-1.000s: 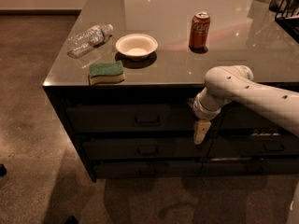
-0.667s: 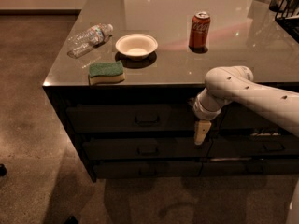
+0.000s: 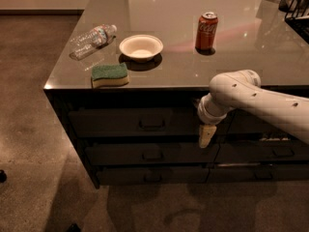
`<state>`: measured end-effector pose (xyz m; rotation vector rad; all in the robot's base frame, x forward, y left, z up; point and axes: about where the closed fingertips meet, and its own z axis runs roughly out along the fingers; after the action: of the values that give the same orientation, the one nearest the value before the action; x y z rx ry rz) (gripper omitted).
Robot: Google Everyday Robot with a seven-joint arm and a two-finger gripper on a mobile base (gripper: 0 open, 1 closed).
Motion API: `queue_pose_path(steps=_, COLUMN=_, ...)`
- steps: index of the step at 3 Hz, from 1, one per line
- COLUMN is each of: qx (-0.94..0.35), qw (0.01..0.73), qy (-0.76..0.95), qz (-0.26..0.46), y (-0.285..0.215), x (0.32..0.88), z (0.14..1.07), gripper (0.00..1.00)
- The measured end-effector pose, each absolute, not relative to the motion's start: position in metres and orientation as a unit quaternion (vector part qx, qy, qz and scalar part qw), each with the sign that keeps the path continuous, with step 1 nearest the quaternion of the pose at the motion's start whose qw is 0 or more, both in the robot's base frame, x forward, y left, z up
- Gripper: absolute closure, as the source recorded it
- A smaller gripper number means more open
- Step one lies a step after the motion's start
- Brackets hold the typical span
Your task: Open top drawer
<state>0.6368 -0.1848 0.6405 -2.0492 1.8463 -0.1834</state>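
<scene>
Gripper (image 3: 207, 135) hangs pointing downward just below the front edge of the counter (image 3: 164, 13), toward its right part; whether it is open or closed cannot be told. Top drawer (image 3: 111, 122) sits shut directly beneath the counter, its loop handle (image 3: 152, 123) apart from the gripper.

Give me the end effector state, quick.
End effector: open or closed cannot be told. It hangs in front of the drawer fronts, right of the top drawer handle, not on it.

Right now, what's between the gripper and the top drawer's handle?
Nothing, just bare drawer front. In the camera view, the gripper hangs beside the top drawer handle.
</scene>
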Motion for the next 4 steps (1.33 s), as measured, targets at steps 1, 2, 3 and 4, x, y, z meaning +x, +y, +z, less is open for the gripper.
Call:
queue_pose_path(steps=1, qx=-0.73, qw=0.186, qy=0.654, qz=-0.072, y=-0.184, x=0.632, z=0.642, gripper=0.0)
queue_pose_path(steps=2, qx=-0.724, qw=0.186, qy=0.662, qz=-0.06, y=-0.188, x=0.626, z=0.638, gripper=0.17)
queue_pose_path(steps=3, qx=-0.723, qw=0.185, qy=0.665, qz=-0.037, y=-0.19, x=0.621, z=0.633, gripper=0.42)
queue_pose_path(steps=4, qx=-0.723, qw=0.185, qy=0.665, qz=-0.023, y=-0.19, x=0.617, z=0.632, gripper=0.65)
